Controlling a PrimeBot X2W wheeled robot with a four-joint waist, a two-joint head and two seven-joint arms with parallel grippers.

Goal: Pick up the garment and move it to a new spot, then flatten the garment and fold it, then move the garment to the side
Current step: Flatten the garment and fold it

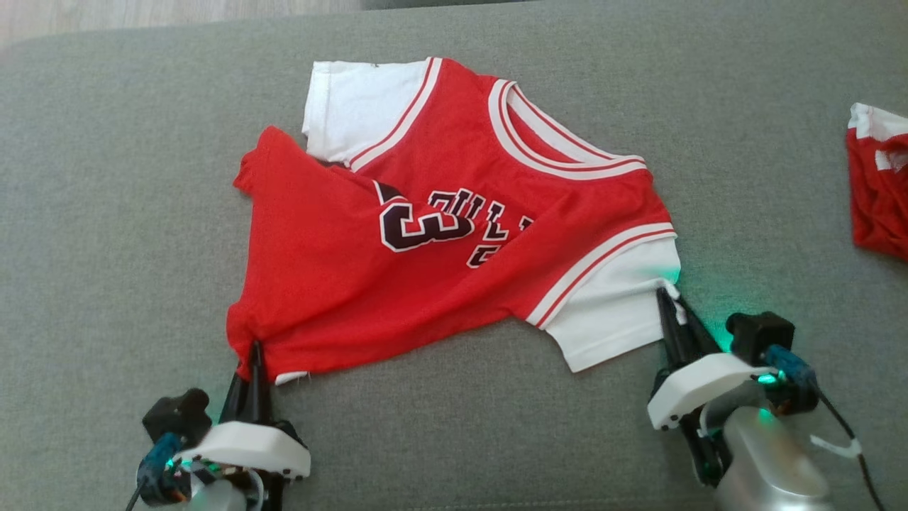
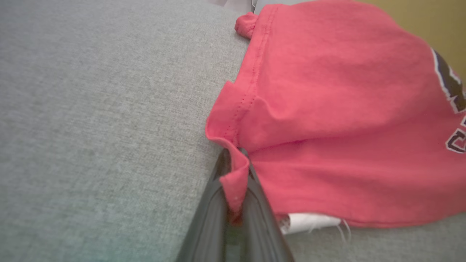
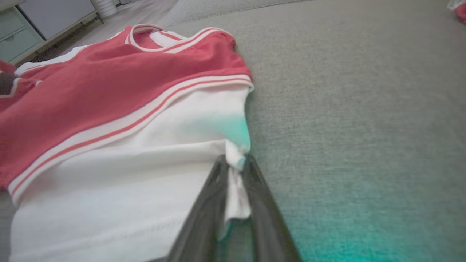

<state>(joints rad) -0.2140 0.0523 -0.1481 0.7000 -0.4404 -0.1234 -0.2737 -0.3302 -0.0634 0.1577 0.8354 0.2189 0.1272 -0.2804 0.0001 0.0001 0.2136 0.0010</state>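
Two pincers grip the garment (image 1: 340,298) — a red jersey with white sleeves — which lies spread but creased near the middle of the grey upholstered surface (image 1: 106,213). Left pincer (image 1: 257,349): closed on the red hem corner (image 2: 233,182), with cloth bunched between its fingers. Right pincer (image 1: 667,294): closed narrow on the edge of the white sleeve (image 3: 145,163), with a tab of cloth pinched between its fingers. Handling judgement: the cloth is light, soft and limp. It will sag between the two holds, and a thin pinch at an edge may slip, so lift evenly. Corners and hems are the suitable holds. Part of the lower body lies folded over the print. A second red garment (image 1: 879,199) lies well apart at the right edge. Cabinet drawers (image 3: 18,40) beyond the surface stand shut — contents cannot be told.
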